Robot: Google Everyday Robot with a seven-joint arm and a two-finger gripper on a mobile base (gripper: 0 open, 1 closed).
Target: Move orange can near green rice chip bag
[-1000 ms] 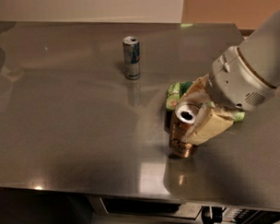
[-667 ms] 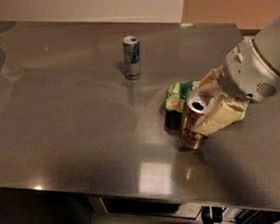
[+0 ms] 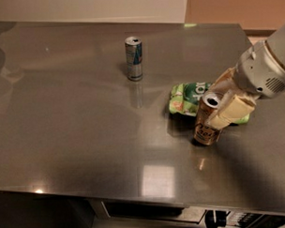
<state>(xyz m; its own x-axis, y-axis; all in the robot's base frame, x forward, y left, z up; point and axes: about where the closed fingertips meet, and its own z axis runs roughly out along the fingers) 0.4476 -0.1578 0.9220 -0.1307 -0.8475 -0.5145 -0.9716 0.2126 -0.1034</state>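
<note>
Camera view: the only view I have; all the lines below are read from it
Claw: my claw (image 3: 217, 108) is at the right of the tabletop (image 3: 77, 132), opening around the orange can (image 3: 206, 132); one pale pad lies across the can's near-right side
Orange can: between my opening pads, just near of the green rice chip bag (image 3: 186, 98), leaning with its silver top toward the bag; I cannot tell whether its base rests on the tabletop or hangs just above it
Risk, tipping: the can leans, so if I let go before it stands flat it could topple and roll; smooth metal on smooth metal gives little friction
Risk, bag: the bag is light and crinkled; a nudge from my pad or the can could push it away or ride up over its edge
Risk, drag: a pad catching the wall as I open could pull the can over
Can material: thin copper-orange metal cylinder, glossy, pale script; rigid but easy to dent
Bag material: soft light-green film, wrinkled, flat and wide
Tabletop: brushed steel, reflective
Silver-and-blue can (image 3: 134, 58): slim, upright, far left, well apart
</note>
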